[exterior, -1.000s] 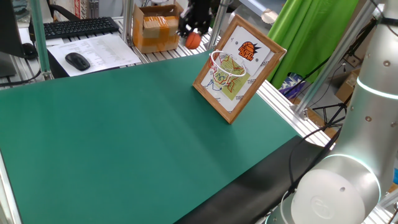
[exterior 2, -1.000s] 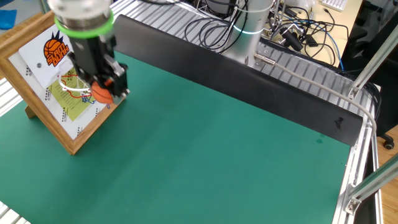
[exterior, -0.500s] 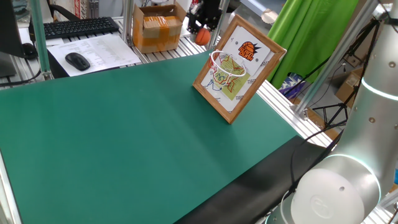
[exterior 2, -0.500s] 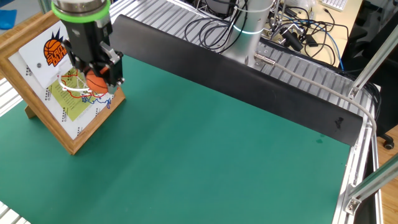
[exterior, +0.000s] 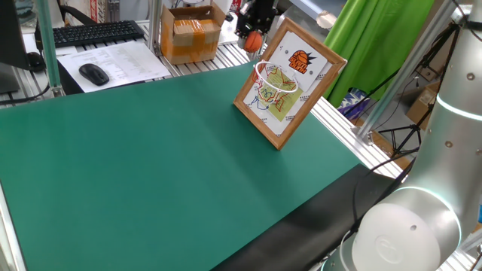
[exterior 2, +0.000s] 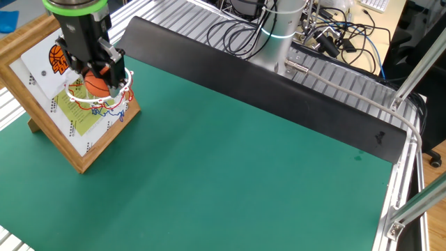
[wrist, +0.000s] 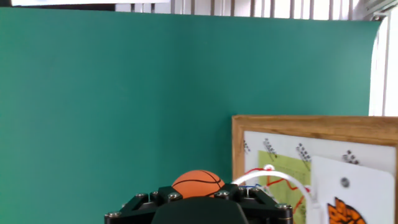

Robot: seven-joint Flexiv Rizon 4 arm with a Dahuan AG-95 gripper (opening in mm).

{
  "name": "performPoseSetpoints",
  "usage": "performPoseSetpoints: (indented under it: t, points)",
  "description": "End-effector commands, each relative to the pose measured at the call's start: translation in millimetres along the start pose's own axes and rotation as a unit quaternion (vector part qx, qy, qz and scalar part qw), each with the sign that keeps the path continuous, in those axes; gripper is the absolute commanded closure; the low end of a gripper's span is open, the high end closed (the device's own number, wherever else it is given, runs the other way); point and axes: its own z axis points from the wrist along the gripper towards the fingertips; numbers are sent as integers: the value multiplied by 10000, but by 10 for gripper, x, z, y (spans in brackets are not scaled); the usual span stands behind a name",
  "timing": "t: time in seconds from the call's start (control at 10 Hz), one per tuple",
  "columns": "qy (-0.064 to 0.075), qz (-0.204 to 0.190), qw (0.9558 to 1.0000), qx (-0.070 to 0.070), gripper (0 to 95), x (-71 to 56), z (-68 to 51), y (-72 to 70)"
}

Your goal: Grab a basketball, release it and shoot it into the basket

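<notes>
My gripper (exterior 2: pixel 97 75) is shut on the basketball (exterior 2: pixel 97 86), a tiny orange ball with dark seams. I hold it in the air just above the basket's white wire hoop (exterior 2: pixel 104 100). The hoop with its net is fixed to a wood-framed board (exterior 2: pixel 42 84) with colourful drawings. In one fixed view the ball (exterior: pixel 254 41) hangs above and left of the hoop (exterior: pixel 275 81), at the board's (exterior: pixel 288 83) upper left edge. In the hand view the ball (wrist: pixel 198 184) sits between the black jaws, with the hoop (wrist: pixel 273 176) just to its right.
A brown cardboard box (exterior: pixel 190 31), a keyboard (exterior: pixel 94 33), a computer mouse (exterior: pixel 94 73) and papers lie beyond the green mat's (exterior: pixel 173 158) far edge. Aluminium frame posts (exterior: pixel 157 30) stand behind the board. Cables (exterior 2: pixel 251 35) run past the mat's other side.
My gripper has carried the ball level toward the board, from beside the hoop to just above its rim. The grip on the ball has not changed.
</notes>
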Motion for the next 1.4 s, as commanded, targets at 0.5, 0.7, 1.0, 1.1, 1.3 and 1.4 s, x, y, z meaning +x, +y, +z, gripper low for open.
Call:
performPoseSetpoints:
  t: [0.5,0.7,1.0,1.1,1.3,1.4]
  points:
    - [125,-471,9985,231,570,88,20,-231]
    - [147,-601,9974,369,570,124,41,-299]
    - [141,-646,9974,295,570,208,87,-378]
    - [132,-637,9976,253,570,271,116,-377]
    - [137,-608,9977,251,570,313,137,-329]
    - [137,-603,9978,250,570,313,138,-328]
